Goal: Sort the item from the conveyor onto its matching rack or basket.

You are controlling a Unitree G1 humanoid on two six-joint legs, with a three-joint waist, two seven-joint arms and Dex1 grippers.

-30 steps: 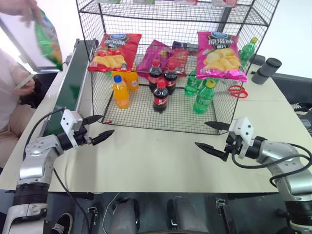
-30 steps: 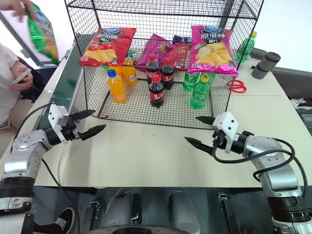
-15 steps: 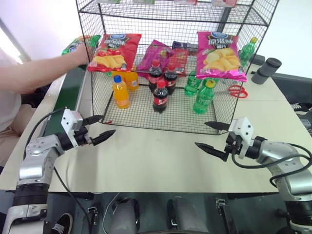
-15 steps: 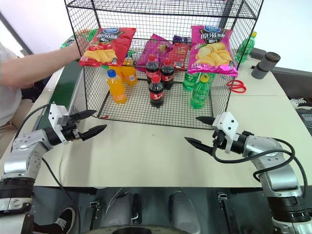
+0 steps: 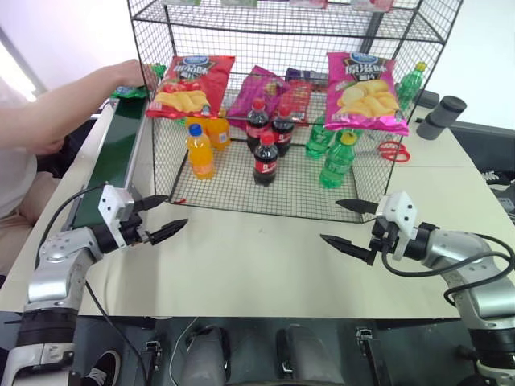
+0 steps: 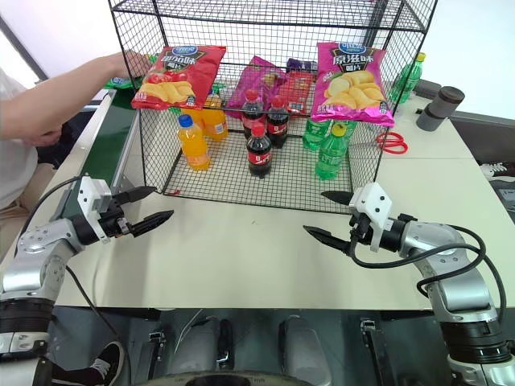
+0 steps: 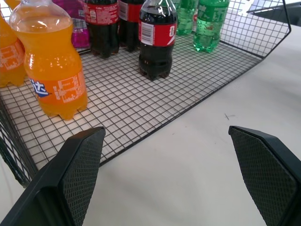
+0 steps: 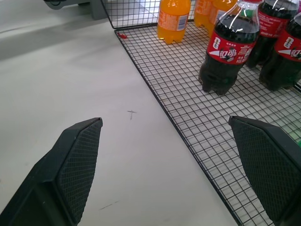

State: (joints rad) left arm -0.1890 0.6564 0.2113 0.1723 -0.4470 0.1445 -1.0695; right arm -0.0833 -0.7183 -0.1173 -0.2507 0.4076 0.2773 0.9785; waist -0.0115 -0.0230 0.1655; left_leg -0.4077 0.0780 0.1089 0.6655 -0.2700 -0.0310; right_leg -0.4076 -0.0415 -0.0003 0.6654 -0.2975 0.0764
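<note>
Waiting suits this step: the green chip bag (image 5: 129, 90) sits under a person's hand (image 5: 121, 74) on the conveyor (image 5: 109, 153) at upper left, so both the left claw (image 5: 160, 215) and right claw (image 5: 348, 225), gaping wide and empty, should hold off until it arrives.

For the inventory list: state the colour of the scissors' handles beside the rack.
Red. The scissors lie on the table right of the rack; right eye view shows them best.
</note>
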